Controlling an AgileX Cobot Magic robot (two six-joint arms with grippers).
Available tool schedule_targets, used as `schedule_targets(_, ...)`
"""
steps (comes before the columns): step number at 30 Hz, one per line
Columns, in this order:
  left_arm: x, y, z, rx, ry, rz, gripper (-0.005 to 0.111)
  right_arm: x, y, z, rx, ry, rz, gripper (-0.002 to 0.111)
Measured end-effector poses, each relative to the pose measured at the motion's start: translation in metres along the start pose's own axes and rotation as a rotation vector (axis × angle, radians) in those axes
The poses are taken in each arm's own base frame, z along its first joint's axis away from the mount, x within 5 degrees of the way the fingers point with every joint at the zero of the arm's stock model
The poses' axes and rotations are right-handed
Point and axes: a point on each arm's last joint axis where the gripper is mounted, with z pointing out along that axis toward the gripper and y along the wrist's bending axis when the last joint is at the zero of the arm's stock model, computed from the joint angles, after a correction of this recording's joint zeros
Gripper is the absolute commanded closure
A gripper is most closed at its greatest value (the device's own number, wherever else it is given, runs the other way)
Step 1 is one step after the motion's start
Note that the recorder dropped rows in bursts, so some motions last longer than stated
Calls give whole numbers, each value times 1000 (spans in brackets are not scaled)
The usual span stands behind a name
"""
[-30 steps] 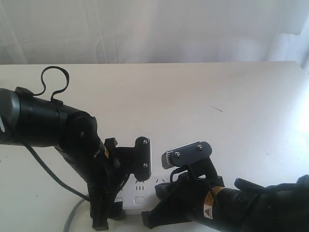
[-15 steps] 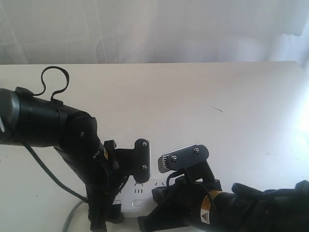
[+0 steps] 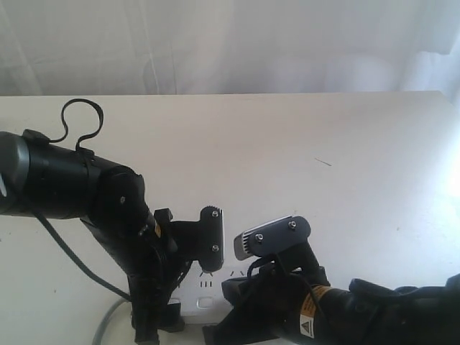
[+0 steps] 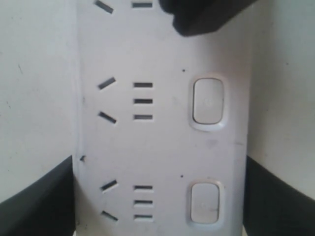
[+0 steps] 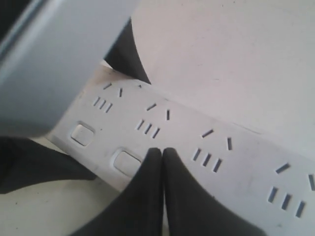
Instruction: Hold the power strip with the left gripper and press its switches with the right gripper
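Though largely hidden by both arms in exterior view, power strip (image 3: 208, 291): lay flat on white table (image 3: 302, 151) at near edge, with long axis left to right.
Left gripper (image 3: 183, 298): extended down from thick black arm on left; stood wide across strip's width, one black finger against each long edge, clamped on it.
Left wrist view: showed two socket groups and two switches (image 4: 208, 101), lower pair level with those fingers (image 4: 37, 201), both buttons along same long edge.
Right gripper (image 5: 162, 152): extended low from right; stood pinched fully together, with tips pressed to each other, holding nothing.
Right gripper tips: hung over strip's face, just beside one of the switches (image 5: 127, 162), between it and nearest socket slots (image 5: 147, 129); could not tell whether touching plastic.
Grey-faced finger (image 3: 277, 236): showed in exterior view with two screws, tilted, just right of left gripper's screwed finger, apart from it.
Warning label (image 3: 307, 325): sat on right arm's black body, yellow and white.
Cord (image 3: 108, 316): ran grey from under left gripper toward near edge of table.
Looped cable (image 3: 79, 118): arched black above left arm.
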Motion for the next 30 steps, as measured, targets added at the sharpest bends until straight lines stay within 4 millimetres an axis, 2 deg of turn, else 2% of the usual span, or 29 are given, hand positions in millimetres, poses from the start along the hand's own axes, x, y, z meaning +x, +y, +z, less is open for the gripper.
schedule_targets(9, 0, 1, 1, 5, 6, -3, 107, -3, 0, -7, 25, 19, -41, 108)
schedule_targets(21, 0, 0, 2, 9, 9, -5, 107, 5, -5, 2, 47, 30, -41, 108)
schedule_targets(30, 0, 0, 2, 8, 10, -4, 107, 6, -5, 3, 49, 42, -41, 108)
